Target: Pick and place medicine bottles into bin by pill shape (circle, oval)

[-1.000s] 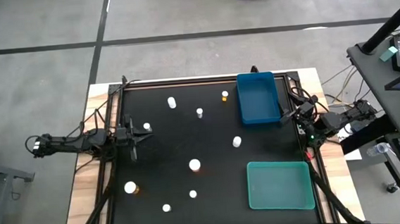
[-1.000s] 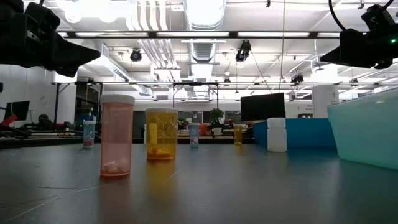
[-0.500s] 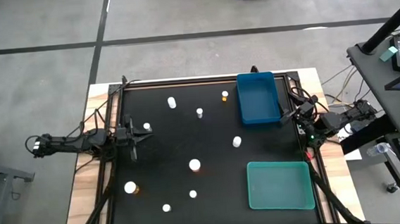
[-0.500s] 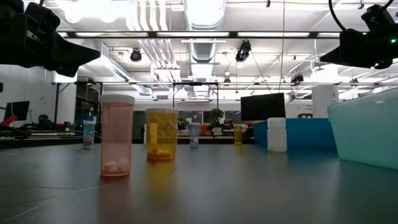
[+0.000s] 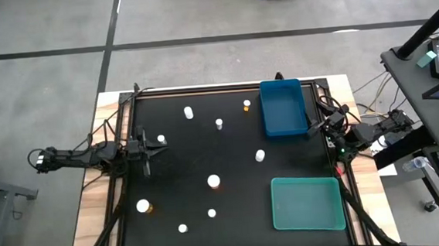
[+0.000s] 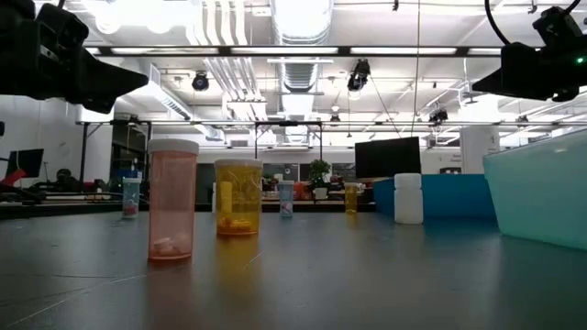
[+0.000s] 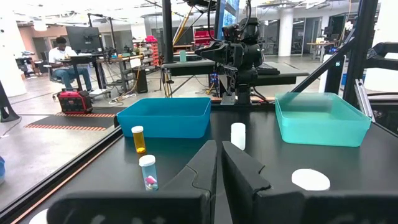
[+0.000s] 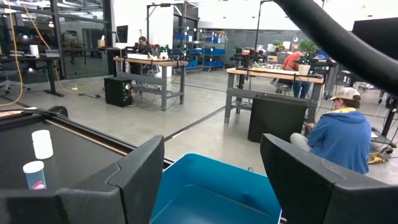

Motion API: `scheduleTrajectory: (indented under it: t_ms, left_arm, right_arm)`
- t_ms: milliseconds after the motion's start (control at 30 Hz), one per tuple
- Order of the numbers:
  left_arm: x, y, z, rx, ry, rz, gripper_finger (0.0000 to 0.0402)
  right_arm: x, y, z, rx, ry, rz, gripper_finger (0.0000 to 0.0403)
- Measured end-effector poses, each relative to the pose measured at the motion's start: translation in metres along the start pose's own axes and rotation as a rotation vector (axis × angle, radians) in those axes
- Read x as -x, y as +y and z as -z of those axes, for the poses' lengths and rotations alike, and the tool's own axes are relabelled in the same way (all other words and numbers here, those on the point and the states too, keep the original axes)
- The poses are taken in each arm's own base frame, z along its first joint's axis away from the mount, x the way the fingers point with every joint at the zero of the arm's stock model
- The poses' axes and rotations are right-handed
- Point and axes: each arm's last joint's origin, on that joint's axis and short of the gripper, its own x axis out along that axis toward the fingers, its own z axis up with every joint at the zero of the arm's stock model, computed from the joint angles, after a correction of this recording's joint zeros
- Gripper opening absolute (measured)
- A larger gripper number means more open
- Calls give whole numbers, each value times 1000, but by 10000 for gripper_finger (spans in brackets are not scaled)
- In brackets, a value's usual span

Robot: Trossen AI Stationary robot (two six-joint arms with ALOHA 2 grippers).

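Scattered upright across the black bench, well apart from one another, presumably so that each can be taken without knocking a neighbour: nine medicine bottles counted from above. Three toward the far edge, one just beside the left gripper, one near the blue bin, one mid-bench, three toward the near edge and near left corner. None yet inside either container.

Parked at the left edge, raised off the surface, fingers pressed together on nothing: that left gripper, looking across the bench toward the bins. Parked at the right edge beside the blue bin's near corner, the right gripper, fingers spread wide and empty, blue bin directly ahead of it. Probably a waiting pose on both sides, no pick begun (a judgement from the layout alone).

Set along the right side, within easy reach of the right arm: blue bin at the far right corner, teal bin at the near right corner. Nothing visible in either. No marking seen to tell which takes circles and which ovals.

From table height, pills visible at the bottom of a pink bottle and an amber bottle; shapes too small to tell.
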Motion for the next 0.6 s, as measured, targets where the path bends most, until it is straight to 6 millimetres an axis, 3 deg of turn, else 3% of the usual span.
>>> scheduleTrajectory:
  t_ms: [600]
  left_arm:
    - [0, 0, -5, 17, -56, -3, 8]
  right_arm:
    - [0, 0, 1, 10, 2, -2, 258]
